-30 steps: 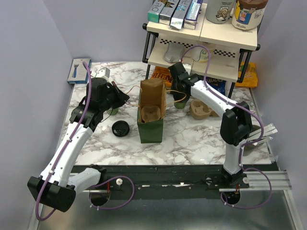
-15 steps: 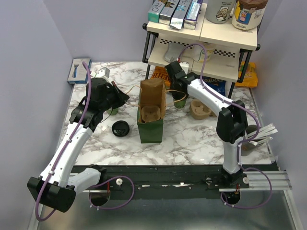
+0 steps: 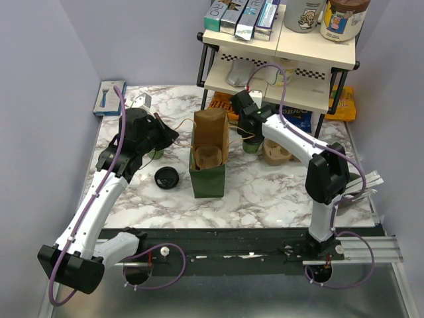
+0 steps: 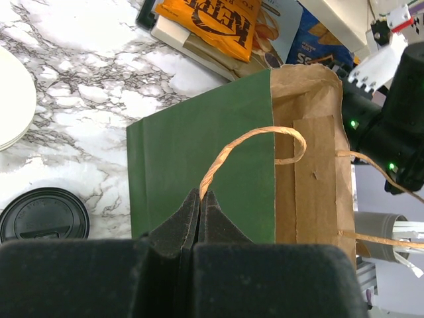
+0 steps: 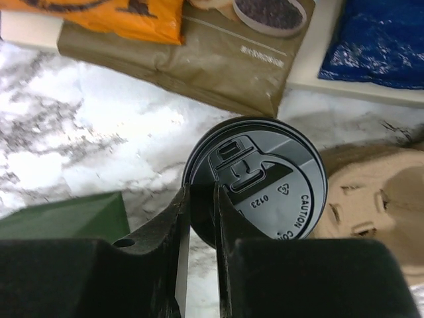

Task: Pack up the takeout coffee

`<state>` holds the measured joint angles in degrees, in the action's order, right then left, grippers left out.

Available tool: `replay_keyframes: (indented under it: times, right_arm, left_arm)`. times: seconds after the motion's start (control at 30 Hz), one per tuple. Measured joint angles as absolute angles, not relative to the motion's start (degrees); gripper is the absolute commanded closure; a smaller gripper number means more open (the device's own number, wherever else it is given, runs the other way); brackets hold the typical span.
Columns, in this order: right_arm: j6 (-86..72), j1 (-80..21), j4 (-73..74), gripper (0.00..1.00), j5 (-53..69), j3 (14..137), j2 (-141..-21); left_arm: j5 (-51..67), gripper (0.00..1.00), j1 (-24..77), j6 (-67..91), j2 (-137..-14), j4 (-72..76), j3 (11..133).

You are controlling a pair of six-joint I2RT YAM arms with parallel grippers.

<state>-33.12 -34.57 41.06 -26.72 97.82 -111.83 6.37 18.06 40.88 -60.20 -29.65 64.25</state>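
Note:
The takeout coffee (image 5: pixel 265 182), a dark-green cup (image 3: pixel 250 147) under a black lid, stands just right of the green paper bag (image 3: pixel 209 175). My right gripper (image 5: pixel 201 189) comes down on it from above, its jaws shut on the lid's left rim. The left gripper (image 4: pixel 200 193) is shut on the bag's twine handle (image 4: pixel 265 134) and holds that side of the bag (image 4: pixel 199 165) out. A brown pulp carrier (image 3: pixel 208 158) sits inside the bag. Another black lid (image 3: pixel 166 177) lies loose on the marble left of the bag. A green cup (image 3: pixel 156 154) shows partly under the left arm.
A second pulp carrier (image 3: pixel 277 151) lies right of the coffee. Behind it stands a shelf rack (image 3: pixel 278 66), with snack packets (image 5: pixel 218 59) under its lower shelf. A blue box (image 3: pixel 109 97) rests at the back left. A grey cup with white sticks (image 3: pixel 350 191) is at the right edge.
The right gripper's jaws have drawn together onto the lid's rim, and the right wrist has shifted slightly toward the cup. The left arm and the bag have stayed put.

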Motion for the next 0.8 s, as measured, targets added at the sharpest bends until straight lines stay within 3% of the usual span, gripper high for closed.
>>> replay_keyframes:
  times: [0.5, 0.8]
  right_arm:
    - [-15.0, -36.0, 26.6, 0.99, -11.5, 72.4, -92.4]
    - [-9.7, -37.8, 30.0, 0.99, -4.7, 73.1, -90.4]
  left_arm:
    - [6.3, 1.0, 18.1, 41.2, -59.8, -29.6, 64.1]
    - [6.3, 1.0, 18.1, 41.2, -59.9, -29.2, 64.0]
